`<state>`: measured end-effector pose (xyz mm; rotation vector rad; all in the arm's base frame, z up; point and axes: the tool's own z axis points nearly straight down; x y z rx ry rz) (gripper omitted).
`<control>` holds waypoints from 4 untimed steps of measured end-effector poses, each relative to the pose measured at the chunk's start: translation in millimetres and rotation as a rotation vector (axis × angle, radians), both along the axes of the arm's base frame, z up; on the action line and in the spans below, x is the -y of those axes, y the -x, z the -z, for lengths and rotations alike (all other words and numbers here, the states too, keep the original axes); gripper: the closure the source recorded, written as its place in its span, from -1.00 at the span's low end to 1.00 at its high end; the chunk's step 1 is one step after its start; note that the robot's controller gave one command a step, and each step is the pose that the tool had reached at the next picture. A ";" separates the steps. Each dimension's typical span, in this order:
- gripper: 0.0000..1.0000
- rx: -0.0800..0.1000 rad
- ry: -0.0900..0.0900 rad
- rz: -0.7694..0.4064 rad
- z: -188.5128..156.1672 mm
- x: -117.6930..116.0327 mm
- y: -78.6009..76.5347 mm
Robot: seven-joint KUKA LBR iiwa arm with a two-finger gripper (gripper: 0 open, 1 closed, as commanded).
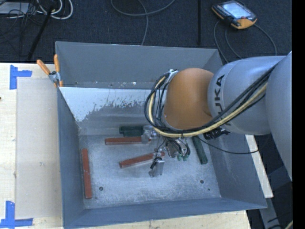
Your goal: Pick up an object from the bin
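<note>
My gripper [157, 166] hangs low in the middle of the bin, under the arm's orange cover. It sits at the right end of a reddish-brown flat stick [136, 161] that lies slanted on the bin floor. Whether the stick is gripped is hidden. Just behind it, a second reddish-brown stick [123, 140] lies nearly level, with a dark green piece [131, 129] beyond it. To the right of the gripper, a dark green stick [200, 152] lies on the floor, partly under the arm.
A third reddish-brown stick [86, 173] lies lengthwise along the bin's left wall. The arm and its cables cover the bin's right rear part. The floor in front of the gripper is bare grey metal.
</note>
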<state>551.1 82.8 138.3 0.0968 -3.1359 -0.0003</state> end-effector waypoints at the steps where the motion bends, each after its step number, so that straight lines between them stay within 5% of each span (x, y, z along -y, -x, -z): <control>1: -1.00 0.008 -0.001 0.009 54.0 -14.0 -2.0; 2: 1.00 0.007 -0.002 0.099 67.1 -11.7 3.5; 4: 1.00 -0.001 0.000 0.099 63.6 -11.2 5.7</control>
